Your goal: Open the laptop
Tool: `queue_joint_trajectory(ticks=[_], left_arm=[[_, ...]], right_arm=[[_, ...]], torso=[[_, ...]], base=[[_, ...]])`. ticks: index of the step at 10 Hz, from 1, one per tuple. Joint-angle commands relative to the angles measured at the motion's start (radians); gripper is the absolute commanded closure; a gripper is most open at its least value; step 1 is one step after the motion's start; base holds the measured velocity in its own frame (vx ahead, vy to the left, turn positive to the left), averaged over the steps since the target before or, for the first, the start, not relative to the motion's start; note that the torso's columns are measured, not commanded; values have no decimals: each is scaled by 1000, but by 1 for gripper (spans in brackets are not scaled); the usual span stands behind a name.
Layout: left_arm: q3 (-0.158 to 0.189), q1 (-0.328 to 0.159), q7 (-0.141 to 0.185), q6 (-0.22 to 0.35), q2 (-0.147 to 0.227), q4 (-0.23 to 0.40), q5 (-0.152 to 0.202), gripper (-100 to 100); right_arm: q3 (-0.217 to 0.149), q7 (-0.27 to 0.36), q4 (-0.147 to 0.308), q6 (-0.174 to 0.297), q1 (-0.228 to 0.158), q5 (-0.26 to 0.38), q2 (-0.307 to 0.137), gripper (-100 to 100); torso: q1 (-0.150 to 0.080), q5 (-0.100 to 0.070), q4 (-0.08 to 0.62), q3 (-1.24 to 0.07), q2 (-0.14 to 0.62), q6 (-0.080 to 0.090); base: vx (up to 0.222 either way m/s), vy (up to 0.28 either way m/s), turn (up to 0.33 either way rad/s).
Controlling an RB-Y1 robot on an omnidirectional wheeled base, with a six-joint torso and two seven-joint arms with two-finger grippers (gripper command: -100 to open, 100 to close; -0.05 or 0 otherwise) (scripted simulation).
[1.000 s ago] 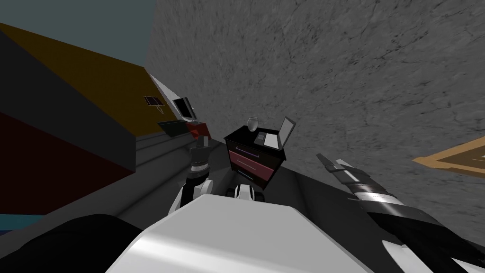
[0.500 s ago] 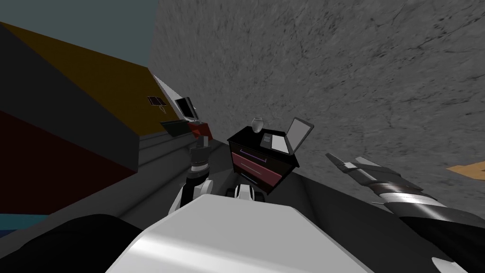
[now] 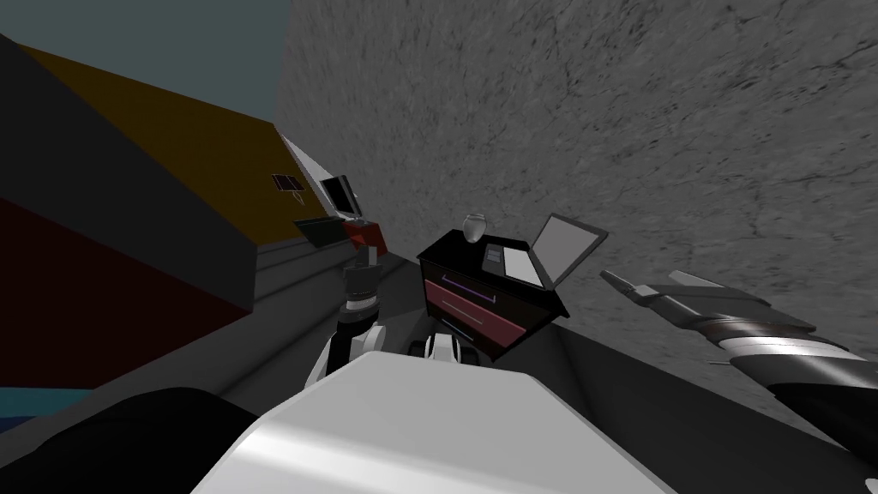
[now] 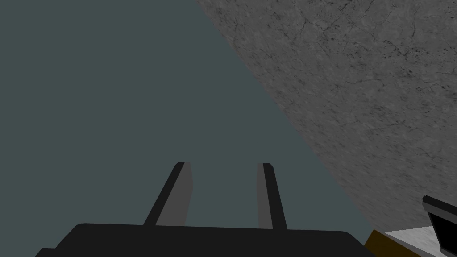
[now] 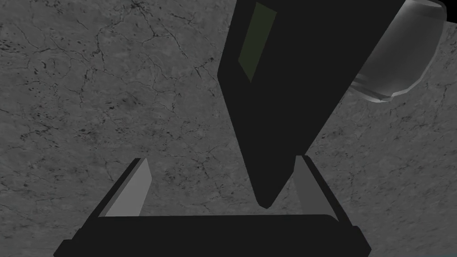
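Note:
The laptop [image 3: 549, 249] stands open on a black nightstand [image 3: 467, 296] with one dark red drawer, its pale screen tilted back toward the grey wall. My right gripper [image 3: 639, 279] hovers open just right of the laptop, level with the lid. In the right wrist view the dark lid [image 5: 303, 89] hangs between the wide-spread fingers of the right gripper [image 5: 222, 159], its lower corner close to one finger [image 5: 308, 187]; touch cannot be told. My left gripper [image 3: 369, 255] is raised left of the nightstand. Its fingers [image 4: 178, 196] stand partly apart on nothing.
A small pale vase [image 3: 473, 227] [image 5: 397, 58] stands at the nightstand's back corner, left of the laptop. A dark pad [image 3: 496, 255] lies beside the keyboard. Farther left is a desk with a monitor [image 3: 341, 195]. A mottled grey wall [image 3: 600, 103] runs behind.
My view has swung: the nightstand and laptop now show larger and further right, with the screen facing me more. My right arm has shifted right and stays open.

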Motion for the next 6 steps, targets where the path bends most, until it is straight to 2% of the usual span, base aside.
queue_joint_trajectory(ticks=[1,5,6], left_arm=[[0,0,0,0,0,0,0,0],[0,0,0,0,0,0,0,0],[0,0,0,0,0,0,0,0]], right_arm=[[-54,10,-1,30,39,22,-56,-100],[-116,20,-9,67,86,46,-131,-100],[-107,17,-10,61,80,41,-118,-100]], torso=[[0,0,0,0,0,0],[1,0,0,0,0,0],[0,0,0,0,0,0]], base=[[65,66,22],[48,56,21],[20,24,4]])
